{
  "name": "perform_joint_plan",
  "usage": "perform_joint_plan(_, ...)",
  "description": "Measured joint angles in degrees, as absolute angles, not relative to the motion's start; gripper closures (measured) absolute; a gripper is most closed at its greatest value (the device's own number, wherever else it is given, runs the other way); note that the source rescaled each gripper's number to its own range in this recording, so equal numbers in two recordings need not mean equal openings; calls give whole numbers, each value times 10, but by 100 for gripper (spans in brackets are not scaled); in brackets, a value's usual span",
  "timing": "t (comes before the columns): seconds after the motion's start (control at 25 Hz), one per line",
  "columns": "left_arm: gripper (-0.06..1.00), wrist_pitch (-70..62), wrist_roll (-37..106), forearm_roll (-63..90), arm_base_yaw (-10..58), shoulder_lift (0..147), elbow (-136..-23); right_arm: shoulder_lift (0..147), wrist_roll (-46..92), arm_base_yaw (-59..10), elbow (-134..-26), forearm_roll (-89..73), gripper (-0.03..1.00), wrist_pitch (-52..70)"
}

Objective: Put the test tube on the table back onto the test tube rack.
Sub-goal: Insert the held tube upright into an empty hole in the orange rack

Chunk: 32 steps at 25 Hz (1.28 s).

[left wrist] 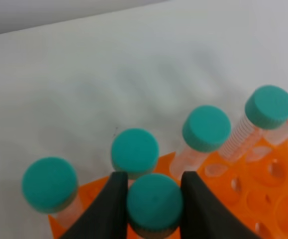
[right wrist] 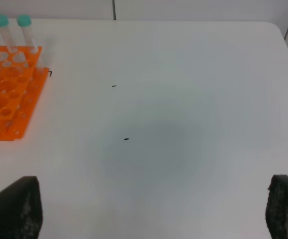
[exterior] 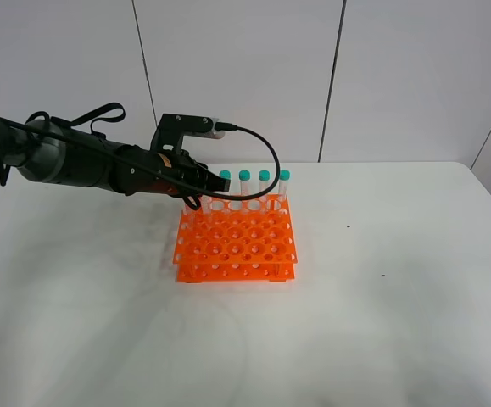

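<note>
I've got left fingers [left wrist: 109, 206] clamped on the test tube [left wrist: 153, 204] by its matte teal cap, at the rack [exterior: 237, 246] rear-left corner, beside five standing tubes [exterior: 264, 176]. Right fingers [right wrist: 14, 209] spread wide over the surface [exterior: 398, 305]: white, matte, rounded corners, few dark specks [right wrist: 126, 139]. Rack is orange plastic, round-hole grid. Pale wall panels [exterior: 245, 76], dark seams.

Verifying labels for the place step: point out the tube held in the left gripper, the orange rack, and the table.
test tube [left wrist: 154, 206]: left wrist view, top of its teal cap.
test tube rack [exterior: 237, 243]: exterior high view, middle of the orange top grid.
table [exterior: 398, 322]: exterior high view, bare white surface right of the rack.
</note>
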State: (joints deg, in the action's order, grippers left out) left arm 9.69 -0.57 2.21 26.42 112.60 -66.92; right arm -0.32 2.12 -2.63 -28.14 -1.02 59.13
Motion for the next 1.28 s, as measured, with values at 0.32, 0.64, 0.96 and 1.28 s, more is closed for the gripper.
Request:
perform_joint_plan(0.32,94,93,9,22,264,1126,-669,-3,21,-26,-281,-10,-3,591)
perform_joint_plan(0.64,94,93,9,22,264,1126,-669,-3,21,-26,-281,-10,-3,591)
perform_joint_plan(0.96,94,93,9,22,264,1126,-669,-3,21,-26,-281,-10,-3,591)
perform_joint_plan(1.28,94,90,9,22,264,1124,-669,-3,21,-26,-281,-10,-3,591)
